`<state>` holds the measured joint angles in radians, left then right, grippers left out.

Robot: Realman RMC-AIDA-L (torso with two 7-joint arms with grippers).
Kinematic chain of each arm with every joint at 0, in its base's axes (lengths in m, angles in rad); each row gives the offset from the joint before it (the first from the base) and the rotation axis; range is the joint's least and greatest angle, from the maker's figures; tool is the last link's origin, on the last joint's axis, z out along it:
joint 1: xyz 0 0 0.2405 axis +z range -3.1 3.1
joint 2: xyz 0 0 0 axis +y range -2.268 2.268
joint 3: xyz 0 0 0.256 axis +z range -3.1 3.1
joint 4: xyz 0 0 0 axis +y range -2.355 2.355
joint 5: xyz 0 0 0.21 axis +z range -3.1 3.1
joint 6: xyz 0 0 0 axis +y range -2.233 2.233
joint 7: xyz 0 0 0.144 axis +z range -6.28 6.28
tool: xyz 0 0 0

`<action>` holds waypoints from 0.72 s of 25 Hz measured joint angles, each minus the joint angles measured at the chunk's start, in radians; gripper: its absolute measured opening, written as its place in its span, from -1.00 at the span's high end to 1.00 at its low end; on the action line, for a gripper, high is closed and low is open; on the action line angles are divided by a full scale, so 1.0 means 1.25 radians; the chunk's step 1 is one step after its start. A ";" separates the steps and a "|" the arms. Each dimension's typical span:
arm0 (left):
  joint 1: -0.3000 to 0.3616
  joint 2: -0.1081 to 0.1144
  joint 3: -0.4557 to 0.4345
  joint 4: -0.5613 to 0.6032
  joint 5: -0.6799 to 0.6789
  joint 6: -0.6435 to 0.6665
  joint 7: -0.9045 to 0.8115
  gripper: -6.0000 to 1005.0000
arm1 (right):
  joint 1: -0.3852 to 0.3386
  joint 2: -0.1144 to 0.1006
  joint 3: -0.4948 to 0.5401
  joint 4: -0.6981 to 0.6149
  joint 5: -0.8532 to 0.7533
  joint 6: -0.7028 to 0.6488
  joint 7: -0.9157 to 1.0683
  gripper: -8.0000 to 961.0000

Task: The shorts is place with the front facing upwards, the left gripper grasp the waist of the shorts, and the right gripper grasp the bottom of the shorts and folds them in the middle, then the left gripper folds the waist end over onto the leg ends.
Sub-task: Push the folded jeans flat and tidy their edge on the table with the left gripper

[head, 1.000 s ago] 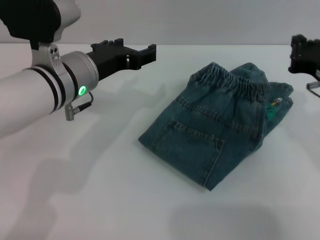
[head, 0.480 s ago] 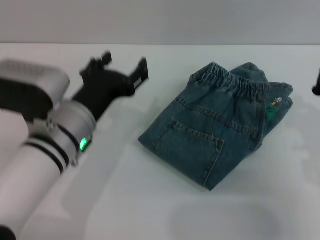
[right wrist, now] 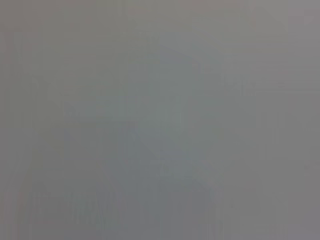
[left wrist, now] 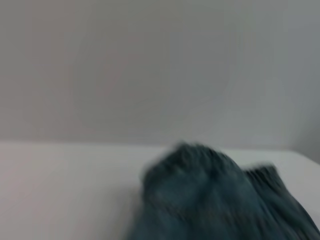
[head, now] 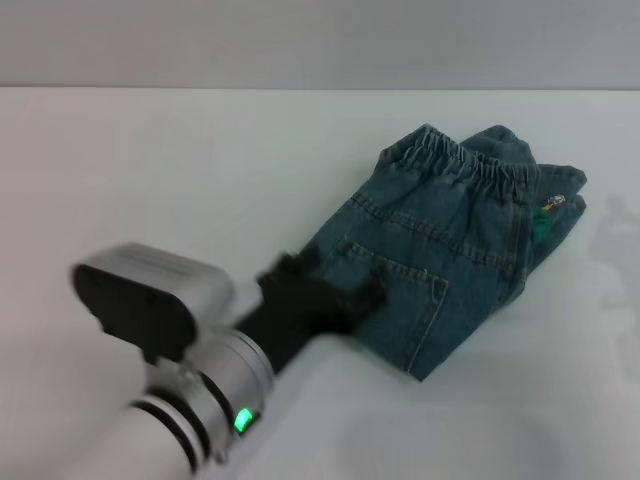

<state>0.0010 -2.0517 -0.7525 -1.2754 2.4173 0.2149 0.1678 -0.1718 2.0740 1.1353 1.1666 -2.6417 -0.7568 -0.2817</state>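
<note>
One pair of shorts [head: 445,240] on the white worktop [head: 150,170], right of centre in the head view, folded into a compact bundle with a patch pocket [head: 395,290] facing up. One gathered waist [head: 470,160] at the far end, lying over the lower layers; a small patch of green and yellow print [head: 545,215] peeking out at the right edge. Leg ends tucked beneath the fold and not visible. One left tool [head: 320,300] in the near foreground, black, blurred, overlapping the near left corner of the shorts; contact with the denim impossible to confirm, and finger spacing impossible to judge. Silver-white arm [head: 190,400] with one green light [head: 241,418], cut off at the lower frame edge. Left wrist view: shorts [left wrist: 220,200] as a smeared blue mass on the worktop, probably the gathered waist. Right tool outside every view; right wrist view a featureless grey field.
</note>
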 joint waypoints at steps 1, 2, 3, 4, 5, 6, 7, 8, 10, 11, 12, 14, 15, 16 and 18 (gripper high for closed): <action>-0.009 -0.001 0.013 0.012 0.000 -0.002 -0.009 -0.68 | 0.001 0.000 0.000 0.000 0.000 0.002 -0.001 0.98; -0.030 -0.003 0.033 0.037 0.000 -0.004 -0.032 -0.68 | 0.002 0.000 0.000 0.000 0.000 0.004 -0.001 0.98; -0.030 -0.003 0.033 0.037 0.000 -0.004 -0.032 -0.68 | 0.002 0.000 0.000 0.000 0.001 0.006 -0.001 0.98; -0.043 -0.002 0.041 0.049 0.000 -0.007 -0.049 -0.68 | 0.002 0.000 0.001 0.000 0.001 0.008 -0.001 0.98; -0.075 -0.001 0.058 0.073 0.000 -0.017 -0.102 -0.68 | 0.002 -0.001 0.003 0.000 0.001 0.011 -0.002 0.98; -0.088 0.000 0.064 0.082 0.000 -0.023 -0.128 -0.68 | 0.002 -0.001 0.005 0.000 0.001 0.014 -0.002 0.98; -0.105 0.002 0.076 0.094 0.000 -0.028 -0.158 -0.68 | 0.002 -0.001 0.008 0.001 0.001 0.018 -0.002 0.98; -0.112 0.002 0.082 0.101 0.001 -0.030 -0.170 -0.68 | 0.002 -0.001 0.011 0.002 0.000 0.021 -0.002 0.98; -0.117 0.002 0.088 0.106 0.003 -0.029 -0.176 -0.65 | 0.004 -0.001 0.014 0.006 -0.002 0.029 -0.003 0.98; -0.119 0.002 0.092 0.109 0.007 -0.027 -0.178 -0.62 | 0.006 -0.002 0.014 0.009 -0.004 0.033 -0.003 0.98; -0.118 0.002 0.094 0.111 0.013 -0.012 -0.178 -0.60 | 0.008 -0.002 0.014 0.010 -0.004 0.037 -0.003 0.98; -0.111 0.003 0.093 0.109 0.019 0.011 -0.181 -0.54 | 0.010 -0.002 0.015 0.012 -0.004 0.043 -0.003 0.98; -0.103 0.004 0.091 0.109 0.019 0.031 -0.183 -0.51 | 0.011 -0.003 0.015 0.012 -0.004 0.044 -0.004 0.98; -0.093 0.004 0.089 0.110 0.019 0.055 -0.185 -0.47 | 0.012 -0.003 0.015 0.011 -0.005 0.044 -0.005 0.98; -0.085 0.003 0.088 0.116 0.019 0.082 -0.184 -0.38 | 0.014 -0.003 0.016 0.008 -0.005 0.044 -0.006 0.98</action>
<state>-0.1055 -2.0476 -0.6422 -1.1301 2.4411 0.3171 -0.0621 -0.1549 2.0708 1.1551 1.1769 -2.6478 -0.7019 -0.2887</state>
